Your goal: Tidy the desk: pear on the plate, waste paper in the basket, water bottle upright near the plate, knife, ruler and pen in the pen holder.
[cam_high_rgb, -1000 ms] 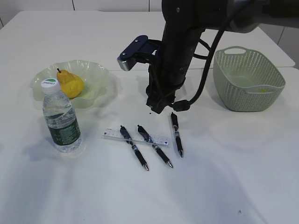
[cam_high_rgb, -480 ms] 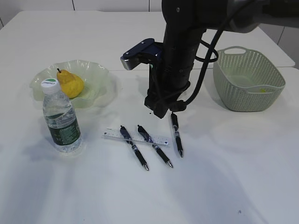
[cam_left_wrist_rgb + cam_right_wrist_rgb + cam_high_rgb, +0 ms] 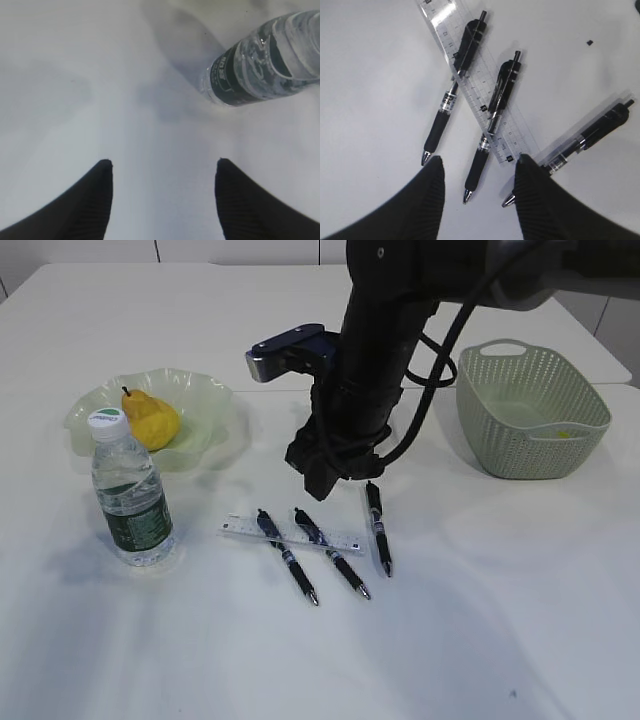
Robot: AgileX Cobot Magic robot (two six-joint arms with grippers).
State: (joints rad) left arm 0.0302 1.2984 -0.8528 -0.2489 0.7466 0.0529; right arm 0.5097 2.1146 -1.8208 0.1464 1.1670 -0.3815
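The ruler (image 3: 479,91) lying ahead of the right gripper's open jaws carries fine black graduation marks with tiny numerals, too small to read. The water bottle (image 3: 265,62), ahead and to the right of the left gripper, has white lettering on its dark green label, blurred beyond reading.

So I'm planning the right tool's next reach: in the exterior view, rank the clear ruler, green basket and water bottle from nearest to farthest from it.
1. Clear flat plastic ruler, just below the right tool, on top of two pens.
2. Sage-green perforated plastic basket, off to its right.
3. Clear ribbed water bottle, upright, far to its left.
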